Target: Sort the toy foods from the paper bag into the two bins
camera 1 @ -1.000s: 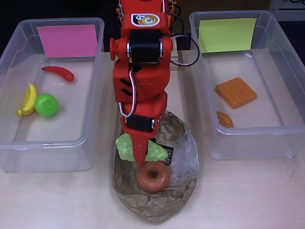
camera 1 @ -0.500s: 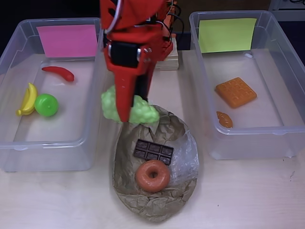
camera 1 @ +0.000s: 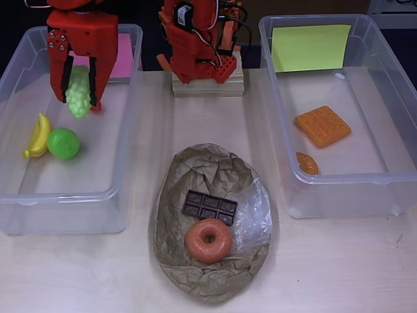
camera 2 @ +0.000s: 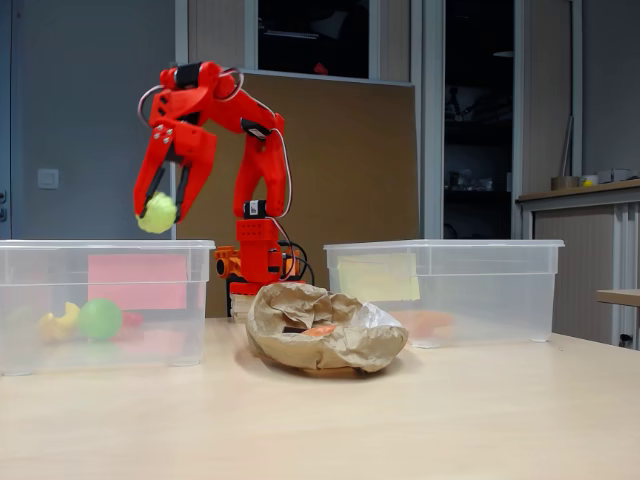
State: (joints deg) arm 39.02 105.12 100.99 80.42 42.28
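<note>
Claw (camera 1: 79, 88) clamped on pale green grapes (camera 1: 78, 91), hanging above pink-sheet bin (camera 1: 19, 195) at its back end, well clear of rim in fixed view. Banana (camera 1: 38, 135), apple (camera 1: 64, 143) below. Risk: drop from this height, grapes bounce out or knock apple. Donut (camera 1: 208, 240), chocolate bar (camera 1: 208, 207) wait in paper bag (camera 1: 208, 169).

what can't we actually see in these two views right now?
- Red chili in the pink-sheet bin: the gripper and grapes hang over that spot in the overhead view; the fixed view shows only a red blur through the bin wall.
- Chocolate bar and donut: mostly hidden by the paper bag rim in the fixed view.
- Croissant: too small for detail in the overhead view.
</note>
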